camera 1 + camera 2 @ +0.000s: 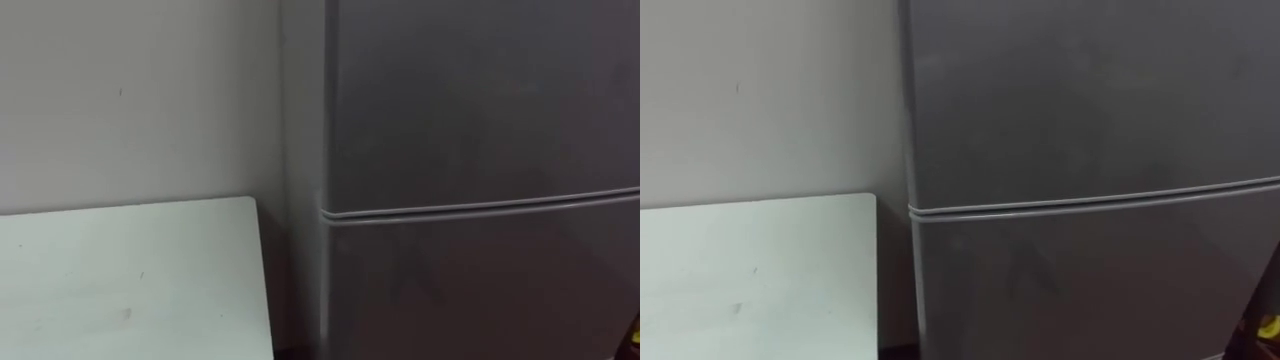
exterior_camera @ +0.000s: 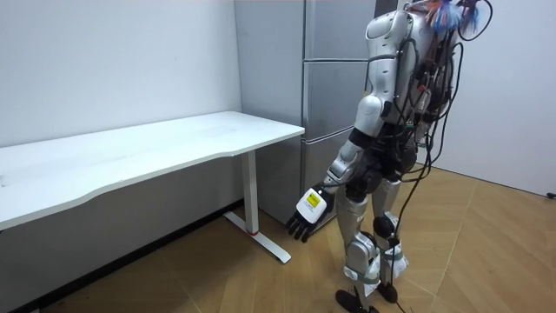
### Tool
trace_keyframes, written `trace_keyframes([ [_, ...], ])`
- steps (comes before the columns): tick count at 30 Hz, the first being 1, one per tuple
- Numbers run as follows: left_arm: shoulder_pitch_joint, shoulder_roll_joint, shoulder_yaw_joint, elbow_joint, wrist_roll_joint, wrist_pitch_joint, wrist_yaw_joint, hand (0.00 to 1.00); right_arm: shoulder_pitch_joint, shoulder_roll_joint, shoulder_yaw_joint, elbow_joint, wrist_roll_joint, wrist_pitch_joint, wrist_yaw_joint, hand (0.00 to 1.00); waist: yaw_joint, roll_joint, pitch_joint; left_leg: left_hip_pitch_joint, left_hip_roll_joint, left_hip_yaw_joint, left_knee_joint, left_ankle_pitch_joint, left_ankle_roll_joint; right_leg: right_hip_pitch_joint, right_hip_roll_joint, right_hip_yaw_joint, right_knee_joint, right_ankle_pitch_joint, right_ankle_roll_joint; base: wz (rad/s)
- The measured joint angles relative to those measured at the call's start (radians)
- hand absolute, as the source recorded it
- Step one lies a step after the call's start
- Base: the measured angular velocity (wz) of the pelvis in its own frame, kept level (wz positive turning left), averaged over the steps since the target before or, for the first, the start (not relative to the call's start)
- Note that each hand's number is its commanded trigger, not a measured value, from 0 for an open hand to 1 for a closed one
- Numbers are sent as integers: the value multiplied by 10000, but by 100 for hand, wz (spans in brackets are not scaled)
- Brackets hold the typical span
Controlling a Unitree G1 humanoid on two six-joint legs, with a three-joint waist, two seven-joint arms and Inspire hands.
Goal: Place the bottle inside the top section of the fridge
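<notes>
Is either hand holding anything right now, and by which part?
The left hand hangs open by the robot's side, holding nothing. Whether the right hand holds anything cannot be told.

Left arm: is hanging down at the robot's side, bending slightly at the elbow.
Left robot hand [image 2: 306,212]: is dangling below the wrist, its back facing outward.
Fingers [image 2: 300,231]: are pointing downward, hanging loose and nearly straight, gripping nothing.

Table [image 1: 130,280] left of fridge [image 1: 480,150], both against wall [image 1: 130,100]; robot standing before fridge
</notes>
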Motion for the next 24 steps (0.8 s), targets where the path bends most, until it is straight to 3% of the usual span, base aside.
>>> trace_keyframes([
  [9,140,6,-337,3,76,-88,-229,0,-259,23,1494,505,-1580,113,1592,0,170,65,13,-13,-2,-4,-53,-2,-7,39,12,-33,-43,1,1,0],
  [14,58,11,-525,-1,266,-87,-233,0,-365,88,1606,661,-2225,188,1901,0,326,65,16,-41,-15,-84,-56,-4,-7,59,1,-138,-182,3,7,4],
  [24,24,-20,-724,0,230,-57,-251,0,-549,205,1608,854,-2042,199,2068,0,301,52,18,-218,-31,-264,-14,-3,-10,86,-6,-323,-209,4,6,7],
])
